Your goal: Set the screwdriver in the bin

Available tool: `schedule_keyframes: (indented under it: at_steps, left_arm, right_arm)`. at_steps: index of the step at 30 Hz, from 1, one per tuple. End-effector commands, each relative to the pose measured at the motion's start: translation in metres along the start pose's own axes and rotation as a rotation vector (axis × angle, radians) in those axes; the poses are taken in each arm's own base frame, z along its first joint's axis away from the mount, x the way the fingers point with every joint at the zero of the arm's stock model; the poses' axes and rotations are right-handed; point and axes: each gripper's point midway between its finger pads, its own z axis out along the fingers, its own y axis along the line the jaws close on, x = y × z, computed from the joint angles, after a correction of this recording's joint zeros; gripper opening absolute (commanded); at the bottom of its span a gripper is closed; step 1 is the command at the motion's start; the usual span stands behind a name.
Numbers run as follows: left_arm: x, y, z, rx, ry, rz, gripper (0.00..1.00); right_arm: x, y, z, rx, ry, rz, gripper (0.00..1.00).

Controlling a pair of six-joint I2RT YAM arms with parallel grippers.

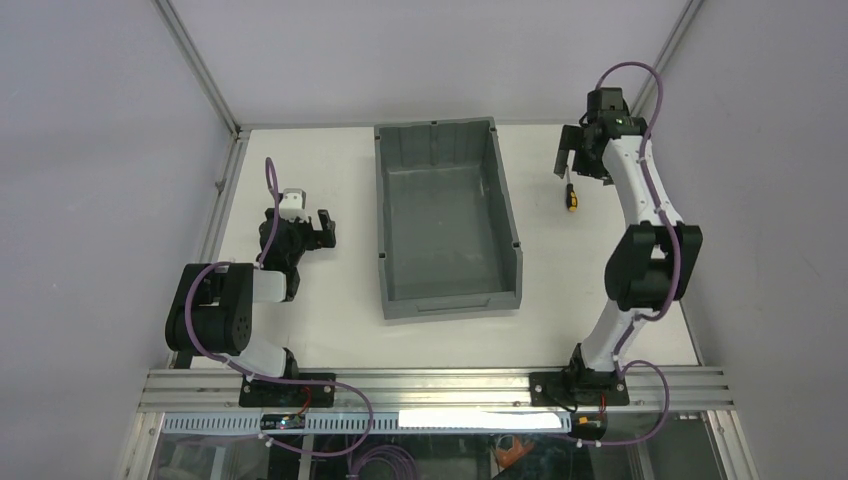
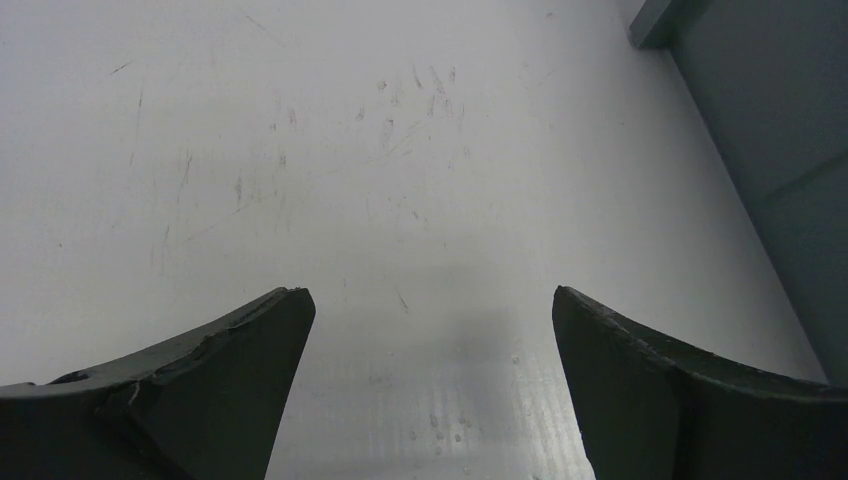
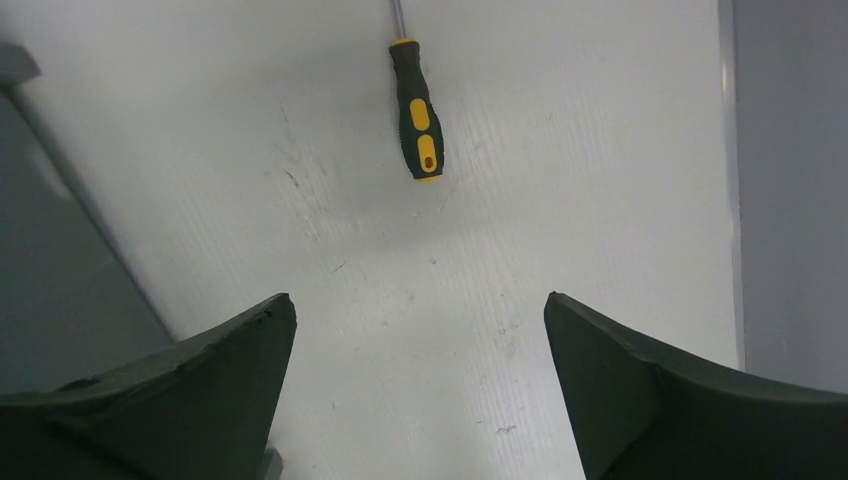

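Left gripper (image 1: 316,230): left of the bin (image 1: 384,230), well apart from its long left wall, about level with the bin's middle. Fingers (image 2: 230,370) stand apart with nothing between them. The left wrist view shows only scuffed white table (image 1: 560,270) under the gap, with the bin's grey wall at the right edge.

Bin: middle of the table, long axis running near to far, lowered lip at the near short end. Inside, only bare grey floor shows.

Screwdriver (image 1: 571,196): outside the bin, lying flat on the table to the right of the bin's long right wall, toward its far end, apart from the wall. The yellow-and-black handle points toward the near side and the thin shaft toward the far side.

Right gripper (image 1: 574,160): right of the bin, above the shaft end of the screwdriver. Fingers (image 3: 200,380) are spread wide and hold nothing. In the right wrist view the screwdriver lies ahead of the fingertips, not between them, untouched.
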Motion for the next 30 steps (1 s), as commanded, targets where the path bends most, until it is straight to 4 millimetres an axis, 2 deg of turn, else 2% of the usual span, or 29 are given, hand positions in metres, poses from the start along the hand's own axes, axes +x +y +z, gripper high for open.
schedule_keyframes:
  at_steps: [1, 3, 7, 9, 14, 19, 21, 24, 26, 27, 30]
  left_arm:
    - [-0.016, -0.006, 0.0, 0.024, -0.055, 0.0, 1.0]
    - [-0.016, -0.006, 0.0, 0.024, -0.054, 0.0, 1.0]
    - [-0.017, -0.006, 0.0, 0.024, -0.055, 0.0, 1.0]
    - [-0.016, -0.006, 0.0, 0.024, -0.055, 0.0, 1.0]
    - [-0.016, -0.006, 0.0, 0.024, -0.054, 0.0, 1.0]
    - [-0.016, -0.006, 0.0, 0.024, -0.054, -0.001, 1.0]
    - [-0.016, -0.006, 0.0, 0.024, -0.054, 0.0, 1.0]
    - [-0.017, -0.006, 0.0, 0.023, -0.055, 0.0, 1.0]
    - [-0.016, -0.006, 0.0, 0.023, -0.054, 0.0, 1.0]
    - [-0.016, -0.006, 0.0, 0.024, -0.055, 0.0, 1.0]
    - [-0.016, -0.006, 0.0, 0.024, -0.054, 0.0, 1.0]
  right_arm:
    - [0.015, -0.003, 0.028, -0.038, 0.139, -0.053, 0.99]
    - [0.016, -0.003, 0.05, -0.046, 0.171, -0.056, 0.99]
    - [0.018, 0.002, 0.081, -0.061, 0.211, -0.059, 0.97]
    - [0.025, 0.003, 0.099, -0.063, 0.246, -0.058, 0.96]
    - [0.038, 0.004, 0.133, -0.066, 0.272, -0.071, 0.93]
    - [0.05, 0.002, 0.155, -0.054, 0.284, -0.066, 0.84]
    - [0.05, 0.0, 0.161, -0.054, 0.273, -0.092, 0.77]
    - [0.051, 0.0, 0.165, -0.062, 0.257, -0.111, 0.6]
    - [0.051, 0.0, 0.166, -0.065, 0.248, -0.115, 0.45]
    - [0.051, 0.0, 0.165, -0.069, 0.243, -0.114, 0.32]
    - [0.04, 0.001, 0.153, -0.087, 0.207, -0.112, 0.14]
